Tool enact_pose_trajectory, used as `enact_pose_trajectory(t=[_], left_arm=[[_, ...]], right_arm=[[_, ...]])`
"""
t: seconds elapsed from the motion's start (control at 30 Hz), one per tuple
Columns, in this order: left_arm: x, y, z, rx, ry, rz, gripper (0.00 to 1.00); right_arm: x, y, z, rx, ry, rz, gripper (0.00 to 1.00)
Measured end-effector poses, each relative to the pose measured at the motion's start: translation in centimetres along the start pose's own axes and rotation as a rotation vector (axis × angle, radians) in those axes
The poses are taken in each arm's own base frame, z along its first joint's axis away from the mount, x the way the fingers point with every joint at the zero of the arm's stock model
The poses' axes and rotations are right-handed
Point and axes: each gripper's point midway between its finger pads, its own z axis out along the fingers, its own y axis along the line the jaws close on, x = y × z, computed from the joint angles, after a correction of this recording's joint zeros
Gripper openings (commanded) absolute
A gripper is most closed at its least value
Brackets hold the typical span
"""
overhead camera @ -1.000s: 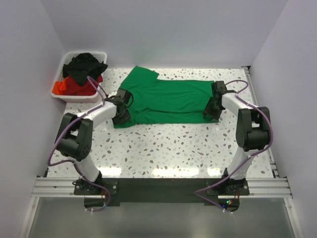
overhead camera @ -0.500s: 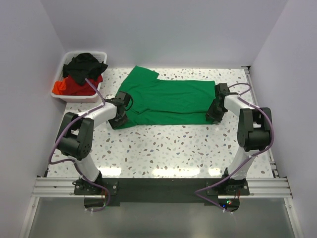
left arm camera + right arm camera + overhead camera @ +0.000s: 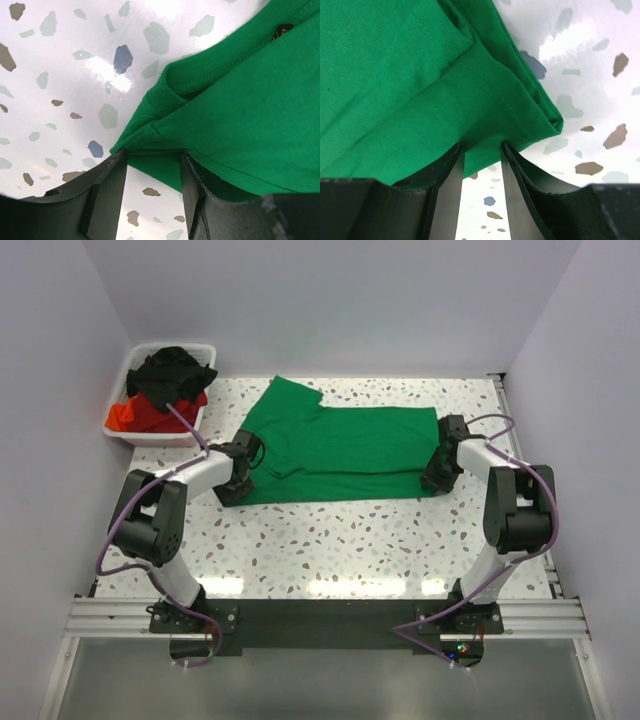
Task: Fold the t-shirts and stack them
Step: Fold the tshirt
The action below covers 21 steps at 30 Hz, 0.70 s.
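The bright green t-shirt [image 3: 340, 445] lies flat across the middle of the table, its near edge doubled over. My left gripper [image 3: 232, 480] sits at its near-left corner by the collar. In the left wrist view the gripper [image 3: 152, 157] has its jaws apart, with the shirt [image 3: 240, 115] across the fingertips and table showing between them. My right gripper [image 3: 437, 472] sits at the near-right corner. In the right wrist view the gripper [image 3: 482, 147] also has its jaws apart on top of the folded hem of the shirt [image 3: 395, 75]. A black shirt [image 3: 172, 370] and a red shirt [image 3: 140, 415] lie bunched in the bin.
The white plastic bin [image 3: 118, 428] stands at the far left corner of the speckled table [image 3: 350, 540]. White walls close in the left, back and right sides. The arm bases and a metal rail sit along the near edge.
Both grippers moved outward, the left to the left and the right to the right. The green shirt was drawn wider and flatter, its near edge now straight.
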Motion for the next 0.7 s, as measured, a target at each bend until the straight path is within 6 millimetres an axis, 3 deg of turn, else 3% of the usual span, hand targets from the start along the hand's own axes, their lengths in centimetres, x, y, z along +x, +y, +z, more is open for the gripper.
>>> enact_pose_trajectory(t=[0.4,0.7], left_arm=[[2.1,3.6,-0.8,-0.026,0.014,0.004,0.51],[3.3,5.7,-1.3,-0.053,0.033,0.003,0.51]], right_arm=[[1.7,-1.6,-0.6,0.02,-0.002,0.007,0.38],[4.2,-3.5,-1.5,0.032,0.013,0.02,0.36]])
